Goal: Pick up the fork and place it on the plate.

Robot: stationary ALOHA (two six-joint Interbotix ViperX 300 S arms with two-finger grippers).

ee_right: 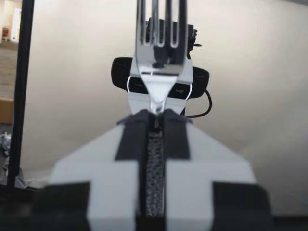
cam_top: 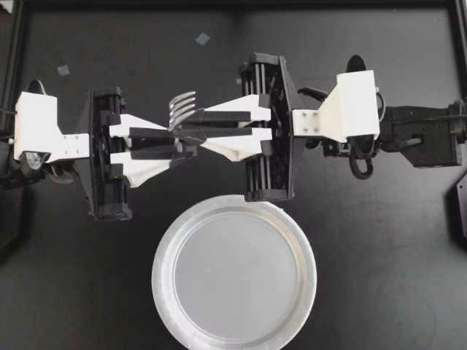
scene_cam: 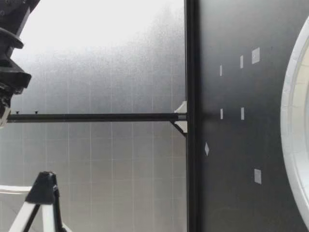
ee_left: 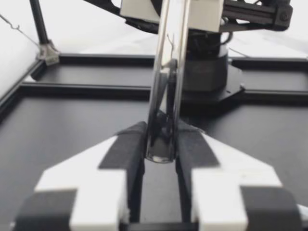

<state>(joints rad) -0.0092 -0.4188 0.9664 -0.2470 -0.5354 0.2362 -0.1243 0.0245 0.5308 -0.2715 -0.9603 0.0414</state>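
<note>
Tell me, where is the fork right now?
In the top view, the fork is gripped by both my left gripper and my right gripper where they meet mid-table, its tines on the side away from the plate.

Shiny metal fork (cam_top: 182, 107) held aloft, round white plate (cam_top: 233, 273) nearby

The fork (cam_top: 182, 108) is shiny silver. The plate (cam_top: 159, 281) is white with a pale grey centre. The table (cam_top: 379, 240) is matte black, dotted with small grey tape squares (cam_top: 202, 38). My left gripper (cam_top: 191, 141) and right gripper (cam_top: 177, 125) have white fingers with black pads.
</note>
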